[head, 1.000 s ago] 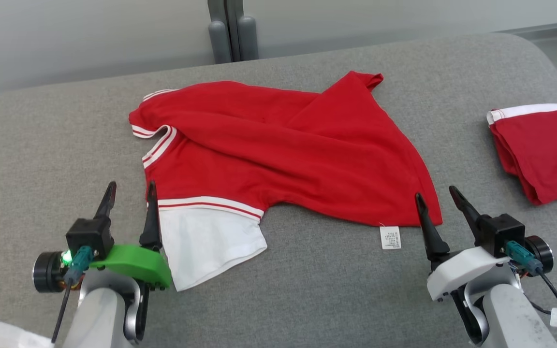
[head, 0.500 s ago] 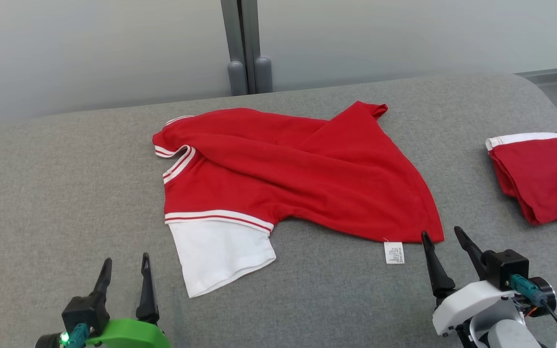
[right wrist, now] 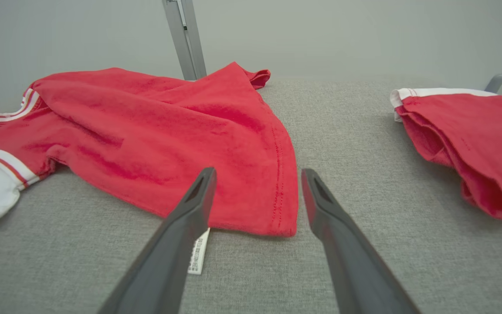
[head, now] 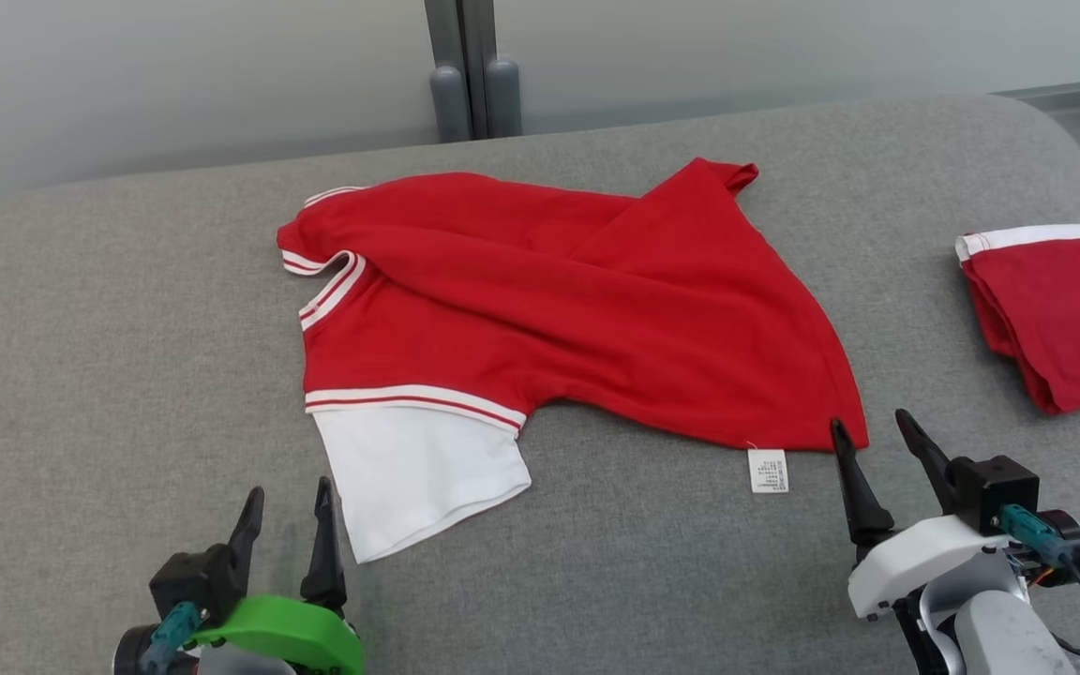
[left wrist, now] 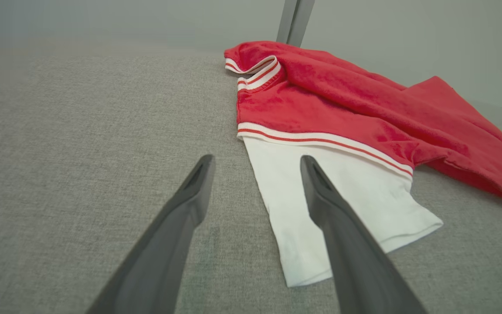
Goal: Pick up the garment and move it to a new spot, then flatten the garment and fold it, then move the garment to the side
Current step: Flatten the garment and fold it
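The red garment (head: pixel 577 309) is laid rumpled on the grey fabric desk (head: pixel 109 328). Its long axis runs across the head view, collar toward the robot's left, hem to the right, white sleeve (head: pixel 413 473) pointed at the robot. The left claw (head: pixel 290 486) is held wide and empty just beside that sleeve. The right claw (head: pixel 870 418), equally wide and empty, is poised at the hem corner. A pale wall (head: pixel 174 75) is seen behind.

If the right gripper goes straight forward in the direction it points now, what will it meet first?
Most likely the near hem corner of the red shirt, which lies just ahead between the open jaws of the right gripper. Its height above the grey surface is unclear, so it may skim over.
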Available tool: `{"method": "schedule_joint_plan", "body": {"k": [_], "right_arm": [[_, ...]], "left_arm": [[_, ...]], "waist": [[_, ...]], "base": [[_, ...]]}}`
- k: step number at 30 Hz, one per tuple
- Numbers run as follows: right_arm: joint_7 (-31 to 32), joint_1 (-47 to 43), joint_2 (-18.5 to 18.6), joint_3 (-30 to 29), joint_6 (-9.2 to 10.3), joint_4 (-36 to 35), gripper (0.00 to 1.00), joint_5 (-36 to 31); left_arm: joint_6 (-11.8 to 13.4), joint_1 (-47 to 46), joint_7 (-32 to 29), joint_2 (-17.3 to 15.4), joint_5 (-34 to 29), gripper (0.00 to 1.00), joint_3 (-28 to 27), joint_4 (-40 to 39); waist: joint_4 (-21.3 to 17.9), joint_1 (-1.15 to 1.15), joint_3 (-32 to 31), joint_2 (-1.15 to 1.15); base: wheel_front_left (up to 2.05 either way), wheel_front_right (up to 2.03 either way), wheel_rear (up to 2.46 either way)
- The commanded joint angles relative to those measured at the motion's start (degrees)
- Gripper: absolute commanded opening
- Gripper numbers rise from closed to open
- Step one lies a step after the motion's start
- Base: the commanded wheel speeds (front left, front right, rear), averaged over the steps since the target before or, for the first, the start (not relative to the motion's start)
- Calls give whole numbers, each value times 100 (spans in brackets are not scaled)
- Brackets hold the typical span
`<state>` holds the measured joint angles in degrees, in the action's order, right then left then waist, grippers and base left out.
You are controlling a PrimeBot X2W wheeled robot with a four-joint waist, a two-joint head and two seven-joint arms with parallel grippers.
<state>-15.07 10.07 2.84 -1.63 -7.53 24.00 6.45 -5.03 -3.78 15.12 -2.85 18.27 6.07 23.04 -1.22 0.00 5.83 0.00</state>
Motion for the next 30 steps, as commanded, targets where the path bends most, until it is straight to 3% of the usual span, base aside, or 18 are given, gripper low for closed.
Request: {"method": "schedule_joint_plan", "body": {"k": [1,11,24,30], "right_arm": [[-11,98,20,-67,9,44,100,-57],[-10,552,20,-625,9,586,100,-158],[-4,967,19,-740,9,1759,100,-614],[1,1014,3,-544,7,1944,100,-571]], "left_arm": [[-24,-170,1,-13,96,100,62,77],[115,-524,-9,-16,495,100,605,1019],[159,-620,-61,29,663,100,1274,1637],[173,-584,-62,34,737,100,1490,1667]], "waist": [[-7,0,222,0],[-12,0,687,0],[51,0,682,0],[81,0,639,0]], "base": [[0,0,0],[0,0,0],[0,0,0],[0,0,0]]}}
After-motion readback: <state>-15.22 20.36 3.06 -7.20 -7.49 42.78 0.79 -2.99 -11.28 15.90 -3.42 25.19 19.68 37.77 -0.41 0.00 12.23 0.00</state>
